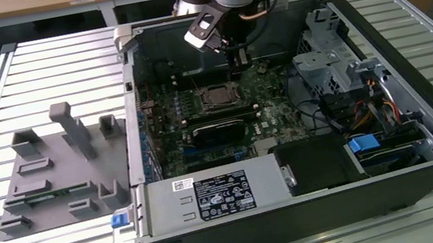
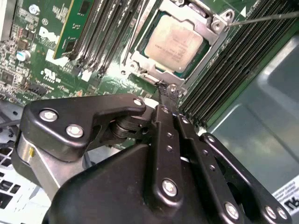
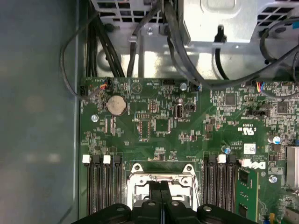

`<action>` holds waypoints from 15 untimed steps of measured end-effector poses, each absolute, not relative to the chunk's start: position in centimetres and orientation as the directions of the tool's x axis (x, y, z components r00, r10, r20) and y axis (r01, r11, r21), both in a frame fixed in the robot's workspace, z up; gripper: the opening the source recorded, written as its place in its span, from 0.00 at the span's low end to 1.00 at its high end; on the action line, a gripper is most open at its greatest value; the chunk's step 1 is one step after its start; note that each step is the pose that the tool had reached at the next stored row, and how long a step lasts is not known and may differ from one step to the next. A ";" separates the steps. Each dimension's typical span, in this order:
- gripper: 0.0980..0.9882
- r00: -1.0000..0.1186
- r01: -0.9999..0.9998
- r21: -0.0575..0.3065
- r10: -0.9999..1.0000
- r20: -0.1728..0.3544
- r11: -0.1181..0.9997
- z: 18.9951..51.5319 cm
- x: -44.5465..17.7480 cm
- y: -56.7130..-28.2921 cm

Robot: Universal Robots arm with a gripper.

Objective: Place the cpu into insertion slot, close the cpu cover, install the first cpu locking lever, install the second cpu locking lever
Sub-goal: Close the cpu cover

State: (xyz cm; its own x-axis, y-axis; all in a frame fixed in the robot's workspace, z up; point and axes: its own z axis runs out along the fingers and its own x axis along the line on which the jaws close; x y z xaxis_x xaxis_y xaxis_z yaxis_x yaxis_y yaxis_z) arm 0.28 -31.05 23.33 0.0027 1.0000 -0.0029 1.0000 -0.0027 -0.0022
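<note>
The cpu [image 2: 174, 44] lies flat in its socket on the green motherboard [image 2: 42, 70], silver-grey top up. The silver cpu cover [image 2: 140, 60] lies down around it, framing the chip. A thin metal lever rod [image 2: 266, 17] runs out from the socket's corner. My gripper [image 2: 168, 91] is shut, its two black fingers pressed together with the tips at the socket's edge and nothing visibly between them. In the exterior view the gripper [image 1: 235, 64] hangs inside the open computer case just behind the cpu [image 1: 217, 96]. In the first wrist view the gripper [image 3: 163, 193] covers the middle of the cover [image 3: 135, 175].
Memory slots [image 3: 100, 186] flank the socket on both sides. A black ribbed block [image 1: 219, 127] lies in front of the socket. A drive cage [image 1: 327, 68] and cables fill the case at the exterior view's right. A grey fixture [image 1: 56, 170] stands on the slatted table, left.
</note>
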 end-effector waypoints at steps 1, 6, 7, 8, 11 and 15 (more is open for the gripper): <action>0.01 0.003 1.000 -0.002 1.000 -0.003 -0.003 23.2 0.1 -31.0; 0.01 0.003 1.000 -0.002 1.000 -0.003 -0.003 23.0 -0.5 -31.0; 0.01 0.003 1.000 -0.002 1.000 -0.003 -0.003 22.9 -0.6 -31.0; 0.01 0.003 1.000 -0.002 1.000 -0.003 -0.003 22.9 -0.7 -31.0; 0.01 0.003 1.000 -0.002 1.000 -0.003 -0.003 22.8 -1.2 -31.0; 0.01 0.003 1.000 -0.002 1.000 -0.003 -0.003 22.8 -2.0 -31.0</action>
State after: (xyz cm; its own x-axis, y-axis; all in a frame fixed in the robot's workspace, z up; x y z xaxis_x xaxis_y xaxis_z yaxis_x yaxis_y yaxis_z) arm -2.02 -31.04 22.80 0.0026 1.0000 -0.0031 1.0000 -0.0026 -0.0022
